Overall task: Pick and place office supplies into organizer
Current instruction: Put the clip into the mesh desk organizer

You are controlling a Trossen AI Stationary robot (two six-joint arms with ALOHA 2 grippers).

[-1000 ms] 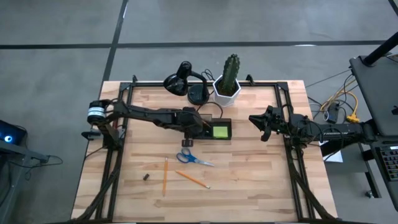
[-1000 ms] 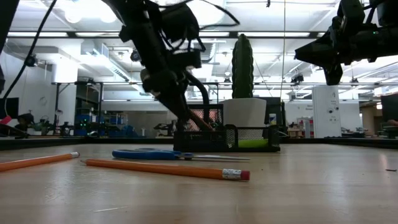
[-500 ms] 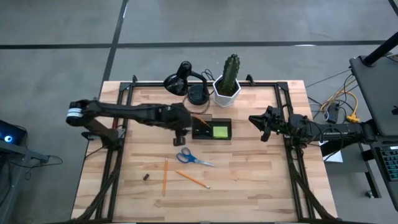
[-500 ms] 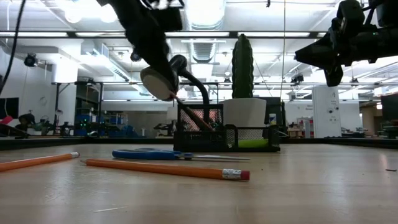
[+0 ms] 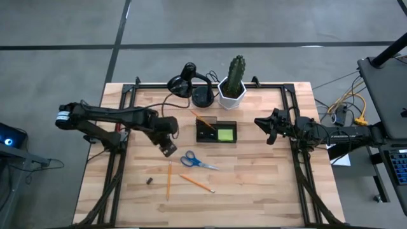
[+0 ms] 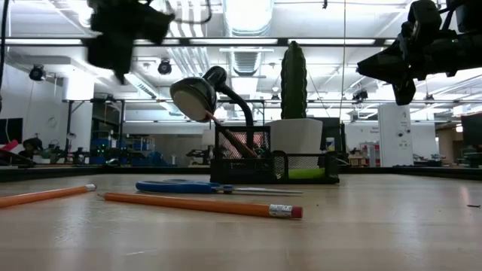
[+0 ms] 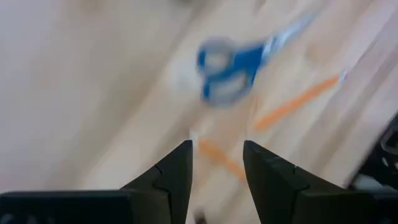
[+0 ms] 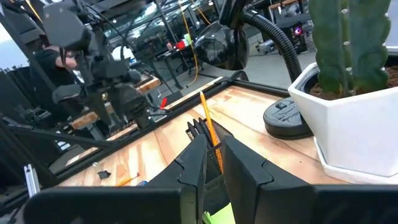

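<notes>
Left tool (image 5: 168, 149): pulled back from organizer (image 5: 216, 131), fingers apart, empty.
Pencil (image 5: 203, 121): now leaning in organizer.
Right tool (image 5: 266, 129): waiting; cannot tell.

A light wooden desk (image 5: 261, 184) carries a black organizer (image 5: 216, 132) near its middle, a lamp base (image 5: 203, 97) and a white cactus pot (image 5: 233, 93) at the far edge, blue-handled scissors (image 5: 196, 160), two orange pencils (image 5: 169, 180) (image 5: 196, 183) and a tiny dark bit (image 5: 149, 181) nearer the front
</notes>
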